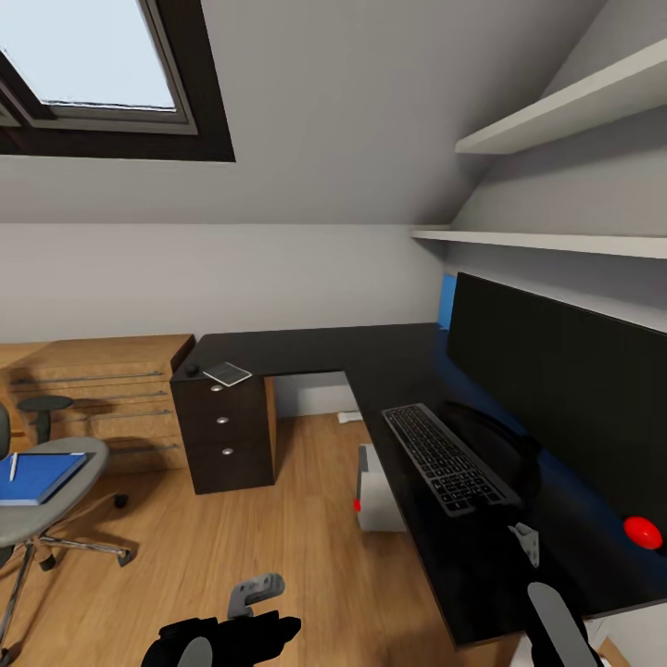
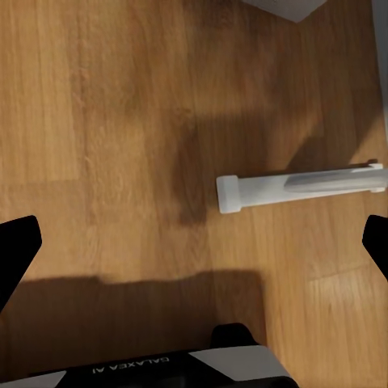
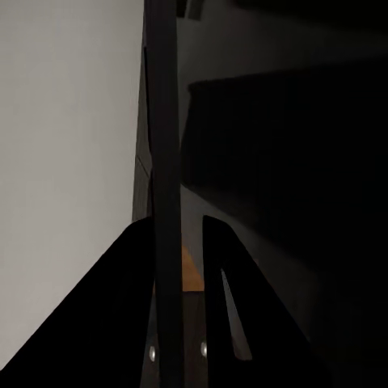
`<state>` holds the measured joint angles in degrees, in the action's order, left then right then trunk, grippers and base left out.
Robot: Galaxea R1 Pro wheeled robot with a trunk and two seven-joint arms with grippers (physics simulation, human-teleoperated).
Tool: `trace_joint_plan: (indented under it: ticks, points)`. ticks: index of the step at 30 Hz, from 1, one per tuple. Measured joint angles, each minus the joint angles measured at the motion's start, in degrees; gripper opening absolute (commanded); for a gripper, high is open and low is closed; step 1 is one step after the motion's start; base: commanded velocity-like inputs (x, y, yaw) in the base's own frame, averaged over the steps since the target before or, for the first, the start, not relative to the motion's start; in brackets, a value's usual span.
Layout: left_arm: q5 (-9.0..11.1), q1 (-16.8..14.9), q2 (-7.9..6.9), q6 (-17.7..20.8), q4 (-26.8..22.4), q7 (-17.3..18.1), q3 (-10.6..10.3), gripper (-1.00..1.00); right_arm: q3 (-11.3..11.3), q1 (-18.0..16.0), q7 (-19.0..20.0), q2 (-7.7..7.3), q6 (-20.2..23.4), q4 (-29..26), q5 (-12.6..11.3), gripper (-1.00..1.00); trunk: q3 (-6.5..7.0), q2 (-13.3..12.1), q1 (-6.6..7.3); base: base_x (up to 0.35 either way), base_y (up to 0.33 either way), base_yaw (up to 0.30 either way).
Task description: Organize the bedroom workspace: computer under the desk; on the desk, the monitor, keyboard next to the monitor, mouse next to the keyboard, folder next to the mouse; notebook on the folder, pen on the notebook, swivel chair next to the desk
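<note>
The black desk (image 1: 306, 347) runs along the back wall and down the right side. On its right wing the monitor (image 1: 556, 371) stands with the keyboard (image 1: 449, 459) in front of it. The mouse (image 1: 192, 369) and the grey notebook (image 1: 227, 373) lie over the drawer unit. The white computer (image 1: 375, 491) sits on the floor under the desk. At the left the swivel chair (image 1: 46, 514) carries the blue folder (image 1: 42, 477) with the pen (image 1: 13, 466) on it. My left gripper (image 2: 194, 242) hangs open over the floor. My right gripper (image 1: 525, 545) is over the desk's near end; a thin dark slab (image 3: 166, 162) passes between its fingers (image 3: 234, 299).
A low light-wood cabinet (image 1: 102, 389) stands at the back left, with the swivel chair's dark armrest before it. Two white shelves (image 1: 556, 243) jut out above the monitor. A white desk leg (image 2: 299, 186) crosses the wood floor (image 1: 278, 537) between chair and desk.
</note>
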<state>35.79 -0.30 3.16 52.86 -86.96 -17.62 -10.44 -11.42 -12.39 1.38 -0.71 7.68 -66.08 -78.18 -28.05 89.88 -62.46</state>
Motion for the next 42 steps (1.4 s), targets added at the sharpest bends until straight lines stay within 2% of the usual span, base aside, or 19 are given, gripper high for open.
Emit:
trace_joint_plan:
  ticks: [26,31,33,42]
  points:
    - [0.00,0.00,0.00,0.00,0.00,0.00,0.00,1.00,0.39,0.01,0.23,0.07,-0.97,0.11,0.07,-1.00,0.00,0.00,-0.01,0.072,0.000,0.000]
    - [0.00,0.00,0.00,0.00,0.00,0.00,0.00,1.00,1.15,0.00,-1.65,0.09,-1.34,-1.33,0.10,-1.00,0.00,0.00,-0.01,0.001,0.000,0.000]
    - [0.00,0.01,0.00,0.00,0.01,0.00,-0.01,1.00,1.41,0.01,0.14,0.09,-2.40,0.10,0.10,-1.00,0.00,0.00,-0.01,0.000,0.000,0.000]
    - [0.00,0.01,0.00,0.00,0.00,0.01,0.00,1.00,2.13,0.00,0.08,0.02,-3.91,0.13,0.29,-1.00,0.00,0.00,-0.01,0.000,0.000,0.000]
